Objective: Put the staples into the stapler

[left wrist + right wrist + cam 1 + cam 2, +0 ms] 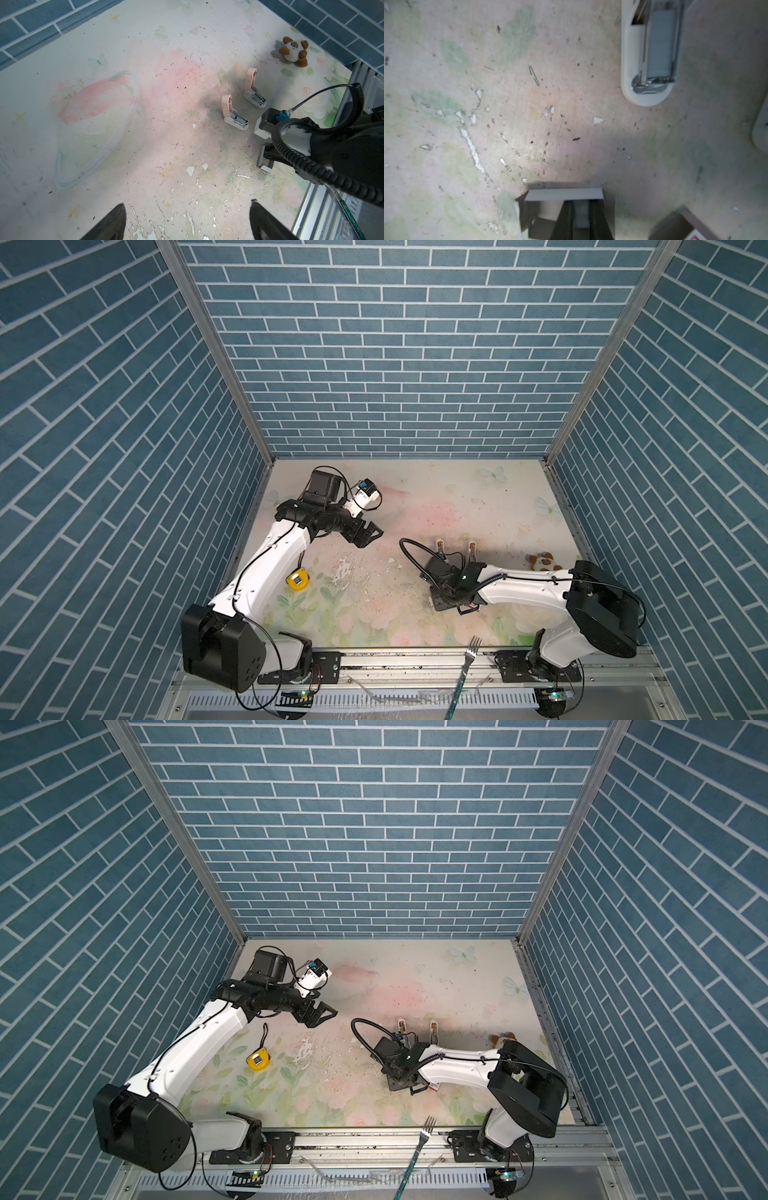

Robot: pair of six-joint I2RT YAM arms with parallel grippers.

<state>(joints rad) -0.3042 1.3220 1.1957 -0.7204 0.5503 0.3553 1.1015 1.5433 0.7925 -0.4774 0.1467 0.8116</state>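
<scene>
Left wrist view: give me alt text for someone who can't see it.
Two small pink-and-white staplers, lids flipped up, stand on a scuffed floral tabletop. Beside them the black right gripper reaches into a pale grey tray. A brown-and-white plush toy lies near the blue brick wall, and the left gripper hangs open.

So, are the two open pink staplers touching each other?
Apart. The left wrist view shows a strip of bare table between the nearer stapler and the farther stapler; both top views show the same gap.
</scene>
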